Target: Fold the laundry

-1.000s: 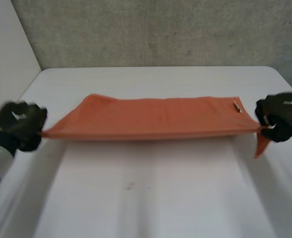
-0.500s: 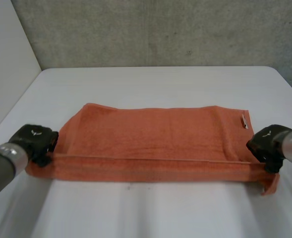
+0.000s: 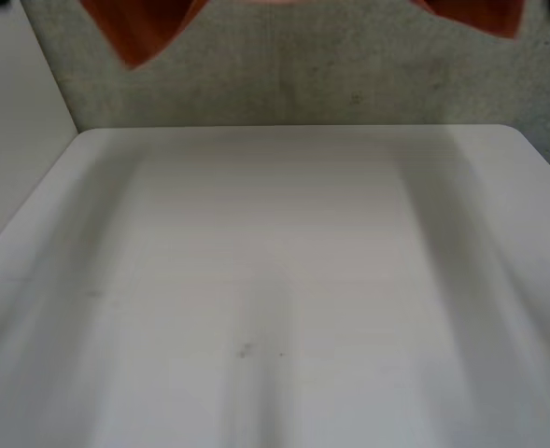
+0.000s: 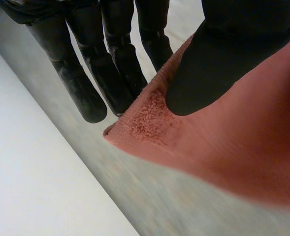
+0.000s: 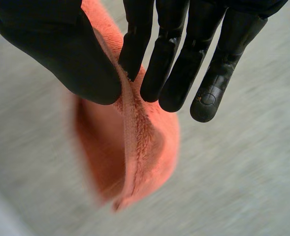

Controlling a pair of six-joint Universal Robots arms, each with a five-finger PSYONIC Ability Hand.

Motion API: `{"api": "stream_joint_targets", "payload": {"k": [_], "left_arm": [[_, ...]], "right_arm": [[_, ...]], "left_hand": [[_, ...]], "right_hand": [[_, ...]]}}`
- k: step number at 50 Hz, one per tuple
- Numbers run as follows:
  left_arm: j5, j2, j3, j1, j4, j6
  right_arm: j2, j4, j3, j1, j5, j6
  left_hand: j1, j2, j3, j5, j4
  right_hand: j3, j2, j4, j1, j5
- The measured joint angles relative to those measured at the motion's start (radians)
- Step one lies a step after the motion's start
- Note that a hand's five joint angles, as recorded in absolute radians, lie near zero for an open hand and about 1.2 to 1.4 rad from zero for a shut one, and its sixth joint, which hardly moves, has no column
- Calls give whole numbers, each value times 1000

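Towel [image 3: 139,28] hangs aloft, long axis running sideways.

A white surface [image 3: 275,280] meets a rough grey wall [image 3: 349,75] at 12 o'clock — a plain white wall [image 3: 18,131] stands at 9 o'clock.

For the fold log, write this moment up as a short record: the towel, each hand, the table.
towel: orange, held in the air above the table
left hand: shut on towel, thumb and fingers pinching near a corner
right hand: shut on towel, thumb and fingers pinching its hemmed edge
table: white, below the towel
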Motion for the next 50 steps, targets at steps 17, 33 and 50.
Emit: {"api": "stream_joint_targets", "payload": {"k": [17,33,50], "left_arm": [[105,-184,-471,31,78,-29],[91,-143,-625,100,-160,8],[97,176,-710,163,-582,217]], "right_arm": [[253,8,316,1,-53,-29],[255,191,440,-18,-39,-179],[61,573,574,-127,-45,-560]], "left_hand": [[0,0,0,0,0],[0,1,0,0,0],[0,1,0,0,0]], "right_hand": [[4,0,0,0,0],[4,0,0,0,0],[4,0,0,0,0]]}}
